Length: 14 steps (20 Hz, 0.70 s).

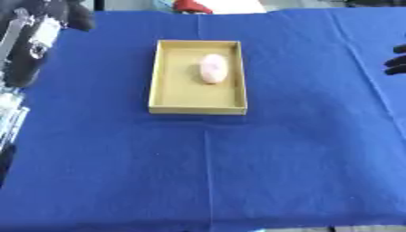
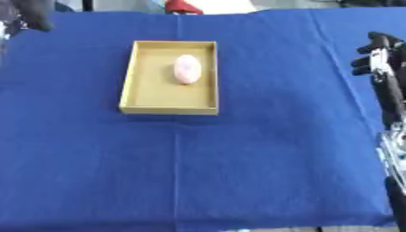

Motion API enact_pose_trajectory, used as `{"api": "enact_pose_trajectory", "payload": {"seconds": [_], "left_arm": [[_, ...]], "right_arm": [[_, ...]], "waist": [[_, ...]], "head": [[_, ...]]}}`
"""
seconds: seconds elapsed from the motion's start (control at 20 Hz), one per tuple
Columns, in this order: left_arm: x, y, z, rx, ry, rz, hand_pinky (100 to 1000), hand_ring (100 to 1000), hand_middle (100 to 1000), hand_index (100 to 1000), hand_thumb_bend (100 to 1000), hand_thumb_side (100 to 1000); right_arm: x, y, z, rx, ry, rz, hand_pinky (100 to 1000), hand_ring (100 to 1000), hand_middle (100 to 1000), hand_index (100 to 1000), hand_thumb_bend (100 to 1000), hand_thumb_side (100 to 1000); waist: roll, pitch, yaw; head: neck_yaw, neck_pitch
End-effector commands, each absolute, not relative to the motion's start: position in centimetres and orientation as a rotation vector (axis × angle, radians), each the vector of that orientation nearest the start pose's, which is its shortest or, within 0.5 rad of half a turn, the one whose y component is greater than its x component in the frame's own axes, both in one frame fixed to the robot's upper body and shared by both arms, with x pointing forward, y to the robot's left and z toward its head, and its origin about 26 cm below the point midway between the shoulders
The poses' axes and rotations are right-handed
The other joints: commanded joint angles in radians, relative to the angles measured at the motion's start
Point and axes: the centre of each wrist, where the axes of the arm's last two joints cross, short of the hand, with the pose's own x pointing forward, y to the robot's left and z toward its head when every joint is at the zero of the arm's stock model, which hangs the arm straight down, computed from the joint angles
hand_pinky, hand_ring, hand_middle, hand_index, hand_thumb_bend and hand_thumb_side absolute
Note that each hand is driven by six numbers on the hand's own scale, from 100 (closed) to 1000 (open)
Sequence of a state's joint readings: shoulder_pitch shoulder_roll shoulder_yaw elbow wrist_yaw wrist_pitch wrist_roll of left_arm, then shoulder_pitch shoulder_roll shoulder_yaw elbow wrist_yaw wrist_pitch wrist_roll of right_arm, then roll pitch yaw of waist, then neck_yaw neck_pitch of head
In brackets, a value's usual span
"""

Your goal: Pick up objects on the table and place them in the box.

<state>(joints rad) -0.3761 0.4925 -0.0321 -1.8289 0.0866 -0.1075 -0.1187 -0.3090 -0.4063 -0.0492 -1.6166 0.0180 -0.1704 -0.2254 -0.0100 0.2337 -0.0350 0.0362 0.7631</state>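
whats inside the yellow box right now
One pale pink oval object lies on the floor of the shallow yellow cardboard box, toward its far right. The rest of the floor shows bare. What the pink object covers beneath itself cannot be seen.

Pink oval object (image 1: 212,68) inside box (image 1: 158,77)

Blue cloth (image 1: 238,172), red thing (image 1: 193,6) beyond.
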Motion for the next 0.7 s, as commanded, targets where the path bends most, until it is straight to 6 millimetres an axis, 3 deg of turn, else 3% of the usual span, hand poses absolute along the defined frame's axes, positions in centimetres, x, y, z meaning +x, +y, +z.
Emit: {"api": "enact_pose_trajectory", "payload": {"seconds": [0.05,0.7], "left_arm": [[32.6,29.0,20.6,0.126,-2.236,-0.611,698,620,595,794,100,830],[32.9,29.2,18.9,0.146,-2.181,-0.576,698,619,593,795,100,852]], "right_arm": [[34.5,-32.1,14.1,-0.467,-2.159,0.156,517,554,592,789,100,799],[34.5,-31.8,14.0,-0.465,-2.162,0.156,518,554,591,786,100,799]], "waist": [[0.001,-0.014,-0.001],[0.005,-0.013,-0.001]], "head": [[0.008,-0.006],[0.009,-0.007]]}}
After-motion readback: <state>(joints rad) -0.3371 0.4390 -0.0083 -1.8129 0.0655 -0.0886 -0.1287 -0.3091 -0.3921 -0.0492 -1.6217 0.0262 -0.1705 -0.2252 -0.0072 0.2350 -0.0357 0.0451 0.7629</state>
